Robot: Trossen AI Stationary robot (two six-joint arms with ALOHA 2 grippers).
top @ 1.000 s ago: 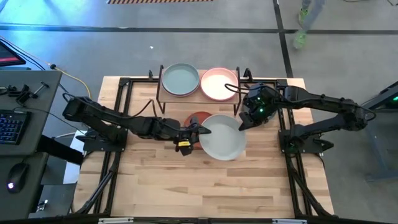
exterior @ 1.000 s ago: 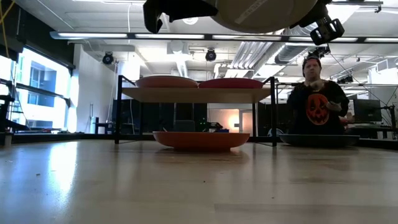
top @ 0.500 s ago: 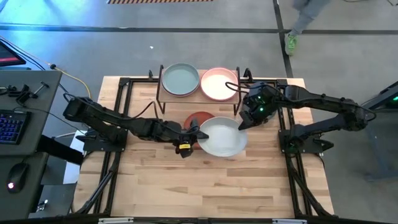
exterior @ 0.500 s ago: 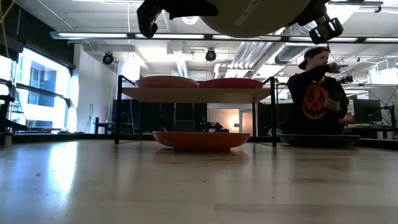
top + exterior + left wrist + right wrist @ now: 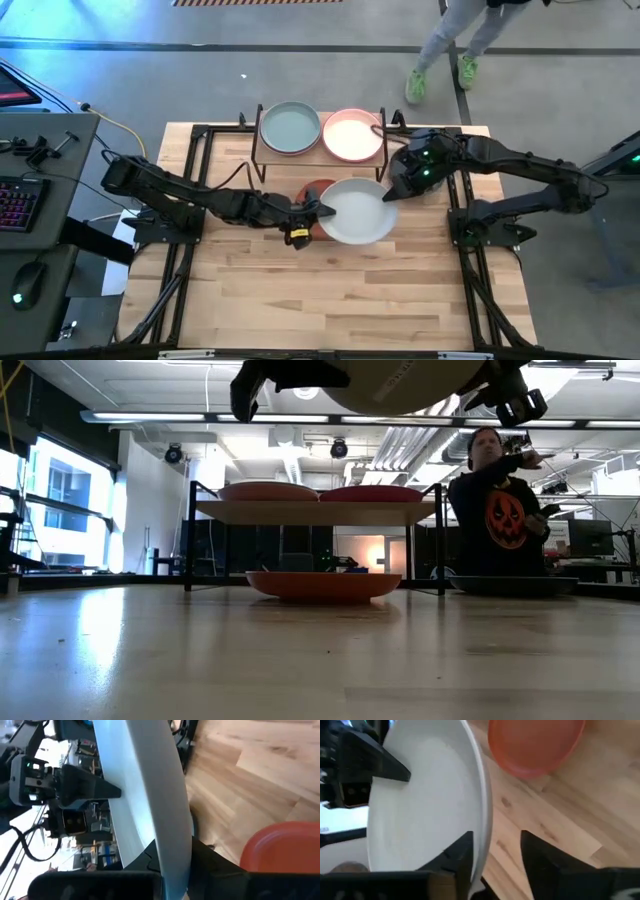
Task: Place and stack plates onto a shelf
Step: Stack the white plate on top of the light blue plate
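Observation:
A pale grey-white plate [image 5: 355, 212] hangs level in the air near the table's middle, high above the shelf in the low view [image 5: 400, 385]. My left gripper [image 5: 318, 212] is shut on its left rim. My right gripper [image 5: 390, 192] is open at its right rim, one finger over the plate's hollow [image 5: 462, 852] and one outside [image 5: 540, 857], with bare table showing between rim and outer finger. A terracotta plate [image 5: 312, 188] rests on the table just in front of the shelf. The shelf [image 5: 315, 511] carries a sage green plate [image 5: 290, 128] and a pink plate [image 5: 352, 135]. My left gripper pinches the plate's left rim [image 5: 172, 855] between its two fingers, one above and one below. The fingers come level from the table's left. The plate sits level, hollow up, lifted clear of the table.
A dark grey plate [image 5: 512, 584] lies on the table to the right of the shelf. A person [image 5: 500, 510] stands beyond the far edge. Bare wooden tabletop [image 5: 330, 290] lies on the near side.
My left gripper has closed on the pale plate's left rim, keeping it level and clear of the table. My right gripper has opened at the plate's right rim.

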